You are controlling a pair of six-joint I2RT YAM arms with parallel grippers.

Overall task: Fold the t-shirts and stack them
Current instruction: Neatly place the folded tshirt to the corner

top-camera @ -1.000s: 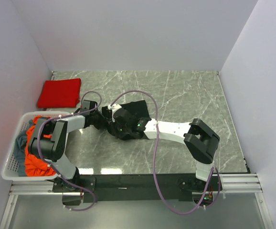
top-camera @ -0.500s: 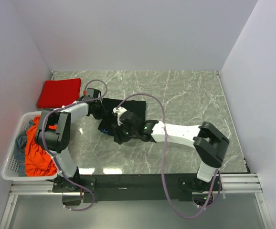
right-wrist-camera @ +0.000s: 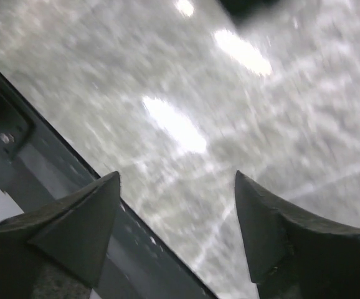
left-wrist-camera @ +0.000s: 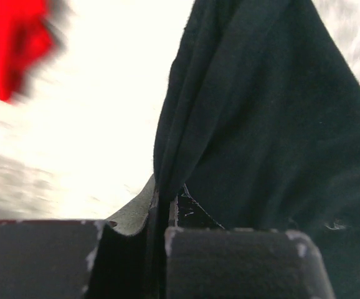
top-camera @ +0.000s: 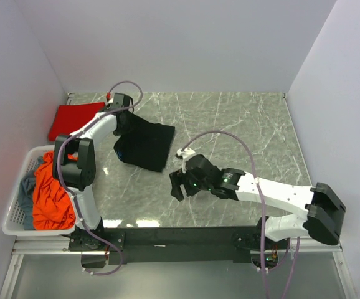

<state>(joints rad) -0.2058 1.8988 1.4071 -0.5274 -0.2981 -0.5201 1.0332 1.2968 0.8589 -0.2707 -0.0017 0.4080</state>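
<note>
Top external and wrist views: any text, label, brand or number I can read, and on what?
None readable in any view. The black cloth t-shirt pinched in the left gripper shows no legible print; the folded bright red cloth t-shirt and the white perforated plastic basket carry no visible lettering.

Basket at near left of the table; folded shirt behind it — held shirt rightward.

2 white arms with black joints, looped purple cables, dark wedge-shaped tool fingers
</note>
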